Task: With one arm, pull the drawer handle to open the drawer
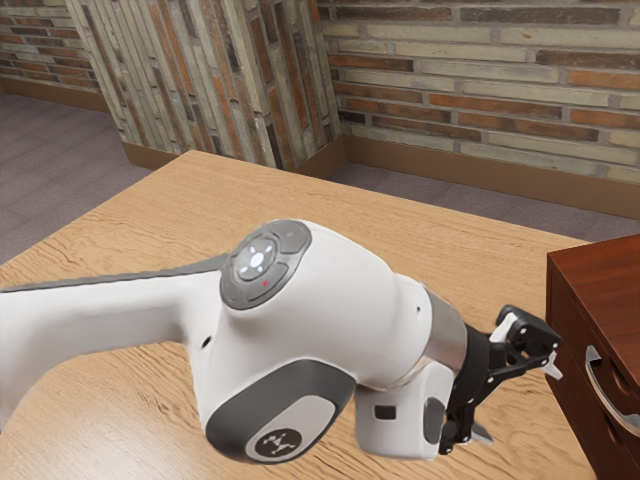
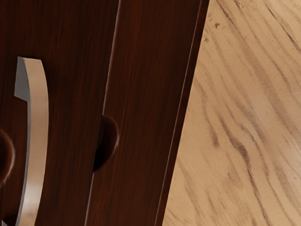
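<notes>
Two fingers of the claw (image 1: 515, 400) stand spread wide, gripping and touching nothing, near the drawer (image 1: 592, 300) at the exterior view's right. The step in hand is judged to be the approach: the handle (image 1: 606, 392), a pale curved bar on the dark front, lies close ahead but apart, and the drawer looks shut. The next move calls for advancing until the bar sits between the fingers, closing, then pulling straight back.
</notes>
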